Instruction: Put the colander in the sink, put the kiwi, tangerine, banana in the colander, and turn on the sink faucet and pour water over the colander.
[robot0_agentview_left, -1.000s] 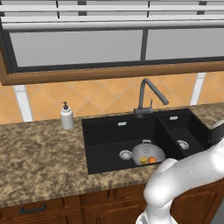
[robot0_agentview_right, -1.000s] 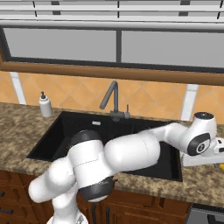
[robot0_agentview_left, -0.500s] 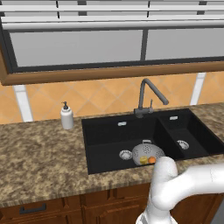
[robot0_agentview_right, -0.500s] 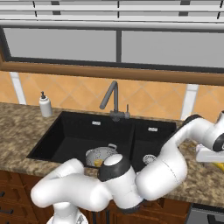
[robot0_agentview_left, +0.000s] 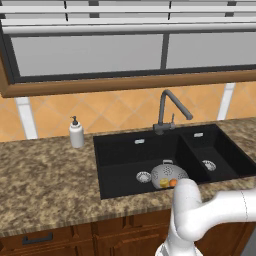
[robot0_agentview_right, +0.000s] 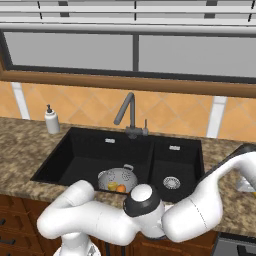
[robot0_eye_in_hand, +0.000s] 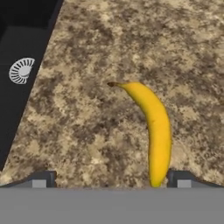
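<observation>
Fingers (robot0_eye_in_hand: 111, 178) spread wide, holding nothing, banana (robot0_eye_in_hand: 153, 127) on granite counter (robot0_eye_in_hand: 87, 118) just by right fingertip

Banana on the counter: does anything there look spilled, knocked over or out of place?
Nothing stands out. The banana lies flat and whole on the granite counter beside the sink, with the open end effector above it.

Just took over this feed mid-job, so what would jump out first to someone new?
The banana lies alone on the speckled granite counter beside the sink, with the open jaws poised over it. In the sink's large basin sits the colander, with a tangerine inside. The tall faucet stands behind.
</observation>
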